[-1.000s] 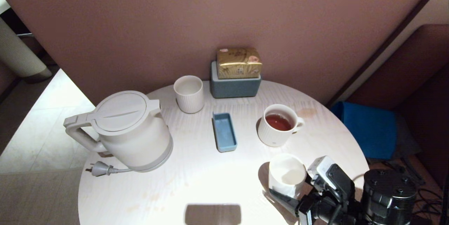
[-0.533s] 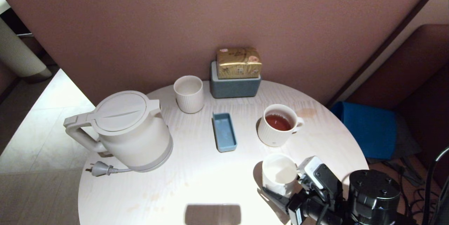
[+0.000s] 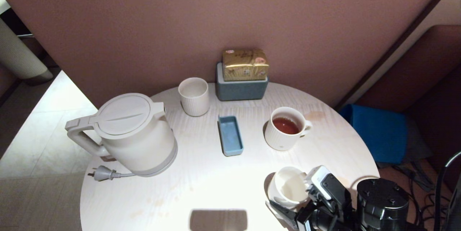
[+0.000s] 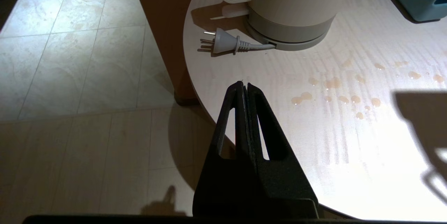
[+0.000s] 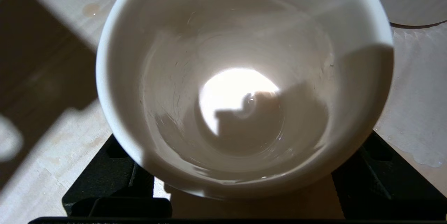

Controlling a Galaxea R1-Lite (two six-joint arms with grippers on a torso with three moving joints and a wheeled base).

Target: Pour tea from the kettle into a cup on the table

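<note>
While the cup (image 3: 288, 187) is standing upright on the table's (image 3: 201, 187) near-right part between the right end effector's (image 3: 290, 202) jaws (can't tell if clamping), I'm judging it light, slick and brittle, so I'm favouring a mid-wall grip; left end effector (image 4: 244, 89) is sitting pressed together.

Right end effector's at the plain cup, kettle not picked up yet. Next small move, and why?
Probably open the right jaws further and back away from the cup, which already sits flat on the table. In the head view it stands upright between the right end effector's jaws, and the wrist view looks straight into its empty inside. The kettle stands far across the table.
</note>
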